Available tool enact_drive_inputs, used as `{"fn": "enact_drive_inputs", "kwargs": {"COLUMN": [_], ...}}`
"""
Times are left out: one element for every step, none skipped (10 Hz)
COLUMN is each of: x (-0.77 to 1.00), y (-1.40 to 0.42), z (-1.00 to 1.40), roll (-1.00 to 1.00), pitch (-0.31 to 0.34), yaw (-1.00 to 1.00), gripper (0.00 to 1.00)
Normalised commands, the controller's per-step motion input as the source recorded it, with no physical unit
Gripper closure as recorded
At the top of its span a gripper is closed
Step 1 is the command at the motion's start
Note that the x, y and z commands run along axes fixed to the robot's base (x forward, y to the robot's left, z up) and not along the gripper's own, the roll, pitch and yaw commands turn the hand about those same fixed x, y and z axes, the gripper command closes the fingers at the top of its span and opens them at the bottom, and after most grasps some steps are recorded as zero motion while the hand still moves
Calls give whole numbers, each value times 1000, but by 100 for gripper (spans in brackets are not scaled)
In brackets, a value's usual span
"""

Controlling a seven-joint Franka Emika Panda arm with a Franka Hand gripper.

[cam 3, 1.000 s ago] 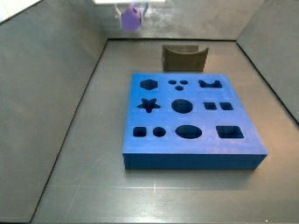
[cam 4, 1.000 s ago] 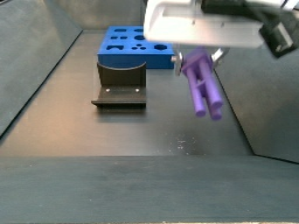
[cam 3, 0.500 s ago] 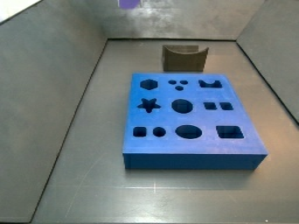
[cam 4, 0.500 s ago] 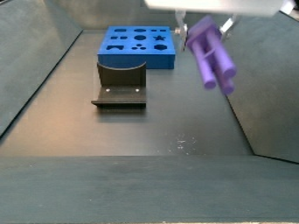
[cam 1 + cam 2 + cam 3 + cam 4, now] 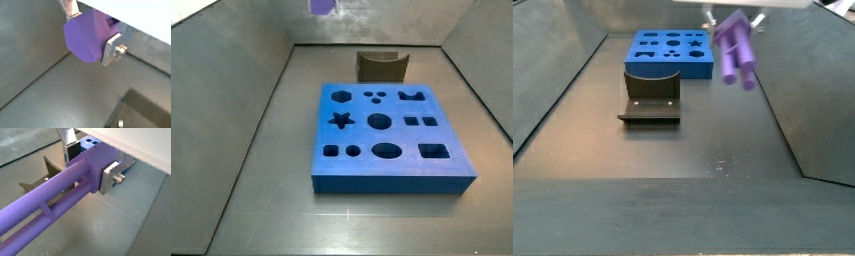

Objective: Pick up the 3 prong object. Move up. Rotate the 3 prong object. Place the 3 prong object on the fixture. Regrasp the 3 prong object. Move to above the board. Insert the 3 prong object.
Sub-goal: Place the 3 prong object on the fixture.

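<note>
Purple plastic fills the gripper [image 5: 90, 159]: its silver fingers [image 5: 110, 177] are closed on one end of the 3 prong object [image 5: 736, 52], held high above the floor. In a side view the peg's long axis hangs steeply downward from the jaws, right of the board [image 5: 669, 52]; the fixture [image 5: 649, 98] sits below and to the left. A wrist view shows the parallel prongs running lengthwise; another side view catches only a purple sliver [image 5: 323, 6] at the frame's top.

The gripper [image 5: 727, 20], high above the floor, clamps the long light-purple plastic 3 prong object [image 5: 735, 52]. Below, bare floor lies open; the thick blue cutout board [image 5: 671, 53] at 12 o'clock and dark notched fixture [image 5: 651, 96] obstruct.
</note>
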Motion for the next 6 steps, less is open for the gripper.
{"fn": "enact_drive_inputs", "kwargs": {"x": [1000, 1000, 1000, 1000, 1000, 1000], "y": [-384, -355, -298, -267, -226, -180], "z": [-261, -249, -220, -201, -178, -152], "roll": [3, 16, 43, 62, 82, 103], "pitch": [78, 67, 49, 43, 39, 43], "yaw": [-64, -39, -9, 5, 16, 20], "gripper": [100, 100, 100, 100, 100, 100]}}
